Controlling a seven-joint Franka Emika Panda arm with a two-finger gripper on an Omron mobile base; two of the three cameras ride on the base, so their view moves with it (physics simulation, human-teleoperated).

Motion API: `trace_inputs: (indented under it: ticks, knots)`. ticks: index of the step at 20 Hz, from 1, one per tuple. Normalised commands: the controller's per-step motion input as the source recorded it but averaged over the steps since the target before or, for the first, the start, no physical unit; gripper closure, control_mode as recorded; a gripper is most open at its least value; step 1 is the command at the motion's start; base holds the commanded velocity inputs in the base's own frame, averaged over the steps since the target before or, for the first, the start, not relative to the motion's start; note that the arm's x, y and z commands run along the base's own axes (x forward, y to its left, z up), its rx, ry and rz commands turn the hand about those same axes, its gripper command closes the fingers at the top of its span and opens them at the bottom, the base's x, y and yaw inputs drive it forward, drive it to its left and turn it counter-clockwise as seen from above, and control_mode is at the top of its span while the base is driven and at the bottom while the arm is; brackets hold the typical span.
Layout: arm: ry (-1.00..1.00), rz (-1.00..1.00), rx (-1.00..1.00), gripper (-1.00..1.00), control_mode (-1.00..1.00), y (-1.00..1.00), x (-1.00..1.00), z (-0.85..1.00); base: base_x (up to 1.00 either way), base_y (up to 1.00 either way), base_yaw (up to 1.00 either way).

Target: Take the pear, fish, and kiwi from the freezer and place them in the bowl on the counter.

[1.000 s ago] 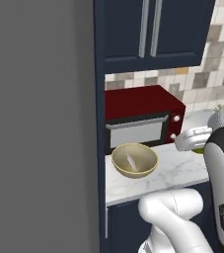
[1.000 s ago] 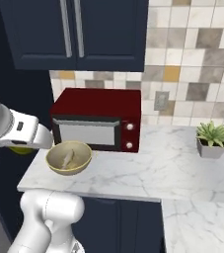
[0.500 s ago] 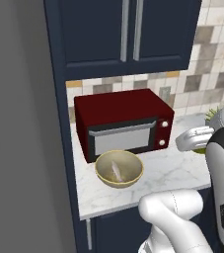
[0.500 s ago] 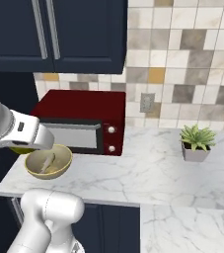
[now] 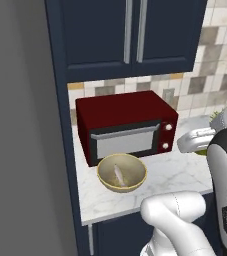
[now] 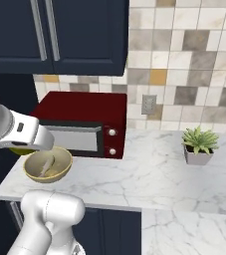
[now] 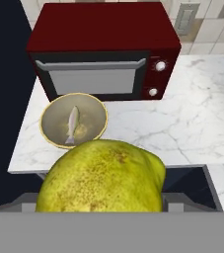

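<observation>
Pear [image 7: 101, 177], yellow-green and speckled brown, fills the lower middle of the hand view, clamped in the gripper [image 7: 101, 205] whose jaws stand wide around it, the fingertips hidden behind the fruit. Held up off the counter [image 7: 192, 126], it hangs on the near side of the bowl [image 7: 96, 131], out past the counter's front edge as seen from the hand. In the right base view a sliver of yellow-green shows under the white hand just left of the bowl.

Beyond the pear, the round tan bowl sits near the front edge of the white marble-patterned counter, toward its left end. 1 fish [image 7: 72, 123], pale and slim, lies inside the bowl on its speckled bottom, its tail pointing toward the near rim. Both base views show the same pale shape lying in the bowl.

Directly behind the bowl stands a dark red microwave [image 7: 103, 49] with a black-framed door, a long handle and 2 white knobs on its right side; bowl and microwave are close but apart. Farther right of the bowl, well apart along the counter, a small potted plant [image 6: 199, 146] sits by the tiled wall. Behind the microwave, a wall outlet [image 6: 148, 104] is set in the tiles, and navy upper cabinets [image 6: 55, 35] hang above.
</observation>
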Motion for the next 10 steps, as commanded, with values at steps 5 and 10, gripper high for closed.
trace_inputs:
  ticks: [5,10]
  knots:
    - [0.00,0.00,0.00,1.00,1.00,0.00,0.00,0.00,0.06,0.28,0.09]
    - [0.00,0.00,0.00,1.00,1.00,0.00,0.00,0.00,0.04,0.16,0.17]
